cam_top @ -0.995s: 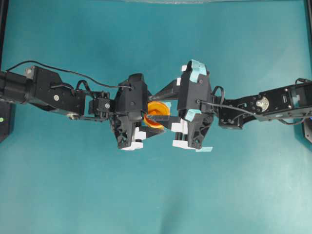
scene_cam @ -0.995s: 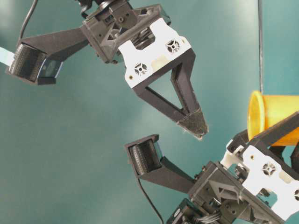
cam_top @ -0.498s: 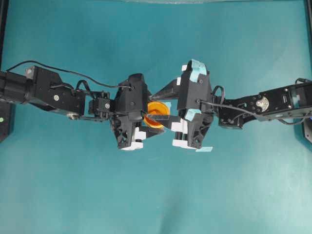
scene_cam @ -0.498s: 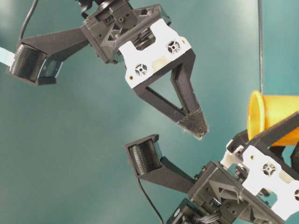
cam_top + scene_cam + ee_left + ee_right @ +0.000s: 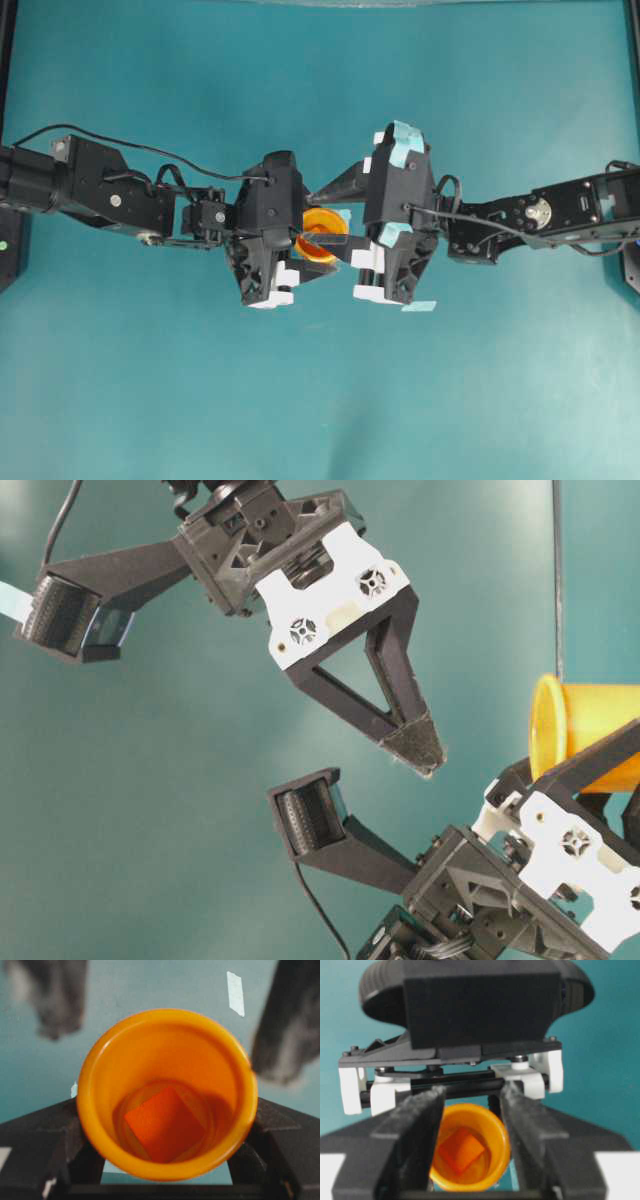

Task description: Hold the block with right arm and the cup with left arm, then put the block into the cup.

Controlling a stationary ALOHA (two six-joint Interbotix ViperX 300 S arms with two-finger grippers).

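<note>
The yellow-orange cup (image 5: 150, 1055) sits between the black fingers (image 5: 40, 1135) of my left gripper (image 5: 166, 1110), which is shut on its sides. Its mouth faces the wrist camera. The orange block (image 5: 164, 1122) lies loose on the cup's bottom and also shows in the right wrist view (image 5: 461, 1151). My right gripper (image 5: 472, 1091) is open and holds nothing. Its fingers (image 5: 415, 1130) straddle the cup (image 5: 492, 1125) without touching it. Overhead, both grippers meet mid-table around the cup (image 5: 320, 222). At table level the cup (image 5: 590, 720) is held upright, with the right fingertip (image 5: 415, 745) beside it.
The teal table (image 5: 320, 400) lies all around under the lifted grippers. A small white tape strip (image 5: 235, 992) is stuck on it. Black frame posts (image 5: 8, 60) stand at the table's left and right edges.
</note>
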